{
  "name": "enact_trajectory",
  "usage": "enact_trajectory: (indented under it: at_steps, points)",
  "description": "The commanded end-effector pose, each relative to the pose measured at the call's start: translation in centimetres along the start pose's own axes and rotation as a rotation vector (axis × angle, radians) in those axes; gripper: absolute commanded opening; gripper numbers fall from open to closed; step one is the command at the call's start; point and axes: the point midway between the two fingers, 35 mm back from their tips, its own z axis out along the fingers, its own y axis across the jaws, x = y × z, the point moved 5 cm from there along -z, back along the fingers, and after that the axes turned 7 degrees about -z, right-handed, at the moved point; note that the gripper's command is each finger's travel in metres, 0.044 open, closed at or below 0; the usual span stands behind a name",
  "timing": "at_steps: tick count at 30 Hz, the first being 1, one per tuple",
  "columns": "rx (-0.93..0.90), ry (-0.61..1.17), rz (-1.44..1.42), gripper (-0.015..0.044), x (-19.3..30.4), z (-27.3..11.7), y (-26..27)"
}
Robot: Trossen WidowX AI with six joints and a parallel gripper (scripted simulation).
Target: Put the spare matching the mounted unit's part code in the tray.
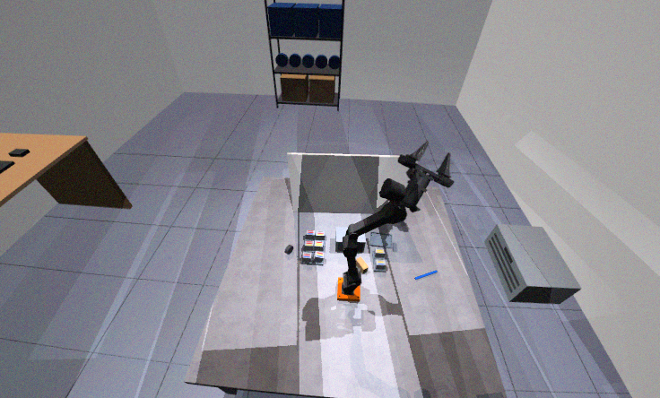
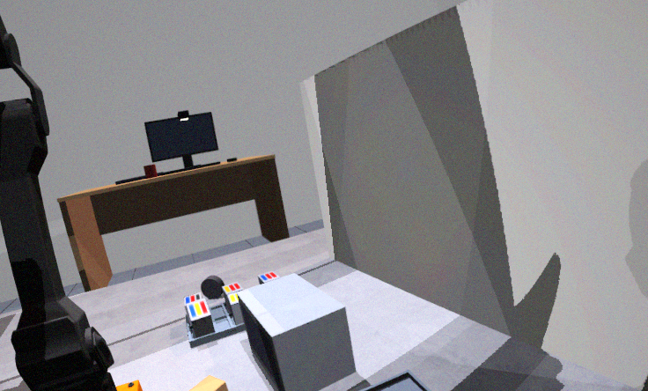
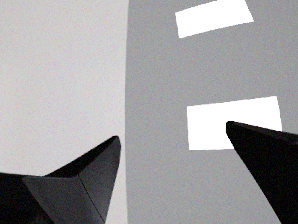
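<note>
Your gripper stands wide, holding nothing, at the upper right of the top view. The rack of spares lies to its lower left, left of centre; which spare matches is unreadable.

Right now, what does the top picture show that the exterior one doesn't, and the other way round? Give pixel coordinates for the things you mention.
Only the top view shows the blue rod [image 1: 426, 274], the shelf rack [image 1: 340, 73] and the open gripper [image 1: 437, 148] [image 3: 173, 133]. Only the exterior view shows the monitor [image 2: 181, 136] and the red mug [image 2: 150, 171]. Both show the robot's arm [image 1: 377, 219] [image 2: 23, 209], the wooden desk [image 1: 50, 152] [image 2: 171, 209] and some of the colour-striped blocks [image 1: 318, 255] [image 2: 199, 316].
</note>
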Motion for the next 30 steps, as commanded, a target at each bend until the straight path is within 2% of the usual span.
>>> enact_trajectory:
  at_steps: [1, 8, 16, 22, 27, 30]
  points:
    - [0.000, 0.000, 0.000, 0.0426, 0.0, 0.0, 0.0]
    - [-0.004, -0.004, 0.025, 0.0440, -0.4, 0.2, 0.2]
    - [-0.121, -0.069, 0.345, 0.0440, -4.7, 1.4, 3.6]
    - [-0.263, -0.166, 0.701, 0.0440, -10.8, 2.2, 6.1]
    - [-0.366, -0.222, 0.877, 0.0440, -14.5, 2.2, 7.1]
    - [-0.488, -0.283, 1.026, 0.0440, -18.4, 1.8, 7.8]
